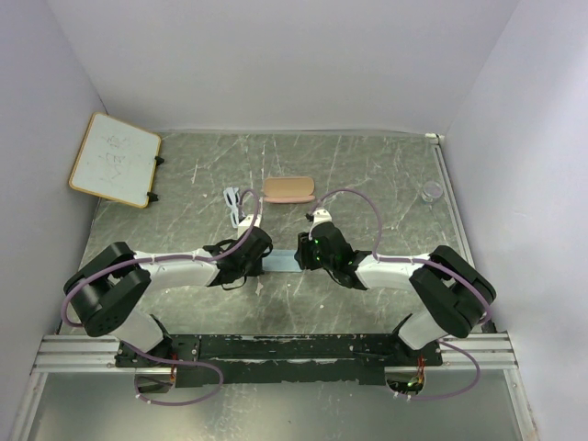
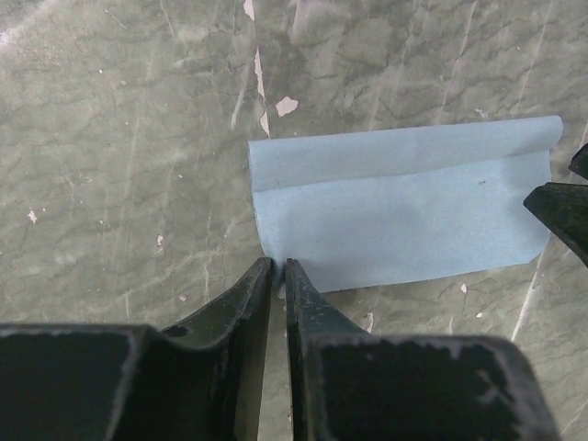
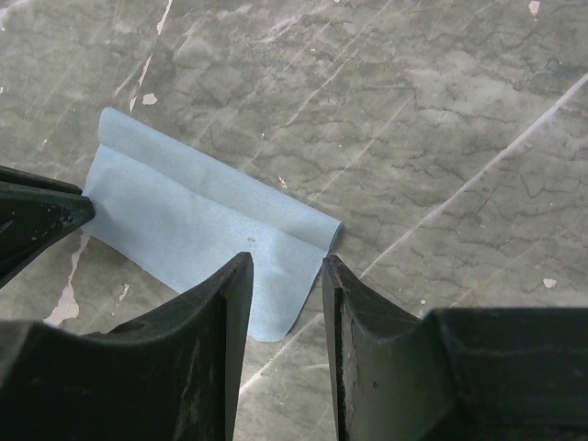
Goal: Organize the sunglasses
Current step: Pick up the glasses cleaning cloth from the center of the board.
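The sunglasses [image 1: 231, 203], thin and whitish, lie on the table left of the pink case [image 1: 288, 189], beyond both arms. A pale blue cloth [image 1: 281, 263] lies flat between the grippers, its far edge folded over. In the left wrist view my left gripper [image 2: 278, 265] is shut, its tips pinching the near left corner of the cloth [image 2: 404, 211]. In the right wrist view my right gripper [image 3: 287, 263] is open, its fingers standing over the near right corner of the cloth [image 3: 184, 220]. In the top view the left gripper [image 1: 262, 254] and the right gripper [image 1: 303, 254] face each other.
A small whiteboard [image 1: 115, 158] leans at the far left corner. A small clear glass object [image 1: 430, 191] sits at the far right. Walls close in on three sides.
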Robot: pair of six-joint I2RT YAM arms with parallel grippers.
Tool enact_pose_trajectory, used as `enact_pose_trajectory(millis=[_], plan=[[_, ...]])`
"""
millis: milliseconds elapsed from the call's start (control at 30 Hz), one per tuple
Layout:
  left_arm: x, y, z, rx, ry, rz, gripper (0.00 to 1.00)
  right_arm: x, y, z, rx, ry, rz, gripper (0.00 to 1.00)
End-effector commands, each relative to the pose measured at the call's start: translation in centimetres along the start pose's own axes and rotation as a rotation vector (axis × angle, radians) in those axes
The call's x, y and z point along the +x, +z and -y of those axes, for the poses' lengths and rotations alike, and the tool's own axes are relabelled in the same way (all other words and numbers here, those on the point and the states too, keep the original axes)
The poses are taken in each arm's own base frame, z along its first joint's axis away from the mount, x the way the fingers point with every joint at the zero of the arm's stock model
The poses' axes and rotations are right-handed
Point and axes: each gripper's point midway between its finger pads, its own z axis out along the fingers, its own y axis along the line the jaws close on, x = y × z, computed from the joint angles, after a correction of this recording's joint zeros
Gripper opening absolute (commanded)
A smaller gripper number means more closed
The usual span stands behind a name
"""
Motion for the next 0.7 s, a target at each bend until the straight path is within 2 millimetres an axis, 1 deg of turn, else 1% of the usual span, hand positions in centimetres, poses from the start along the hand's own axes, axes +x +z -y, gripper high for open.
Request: enact_pose_trajectory(millis=[0,133,200,367,667], plan=[[0.1,0.0,0.9,0.024,0.014,-0.022,0.22,-0.3,0.0,0.2,0.006,0.008,0.02,0.37],[0.0,0.1,0.9,0.023,0.015,-0.02,0.25,-0.3,0.0,0.2,0.006,0.008,0.019,0.37],[-0.1,0.0,0.9,0.024,0.015,-0.016,0.24,-0.3,0.0,0.2,0.005,0.006,0.018,0.37],[-0.1,0.2,1.0,0.025,0.019,-0.02,0.08,-0.3,0.0,0.3,0.009,0.008,0.02,0.37],[-0.1,0.3,1.4,0.042,0.024,-0.022,0.07,-0.3,-1.1,0.6,0.037,0.032,-0.003,0.36]])
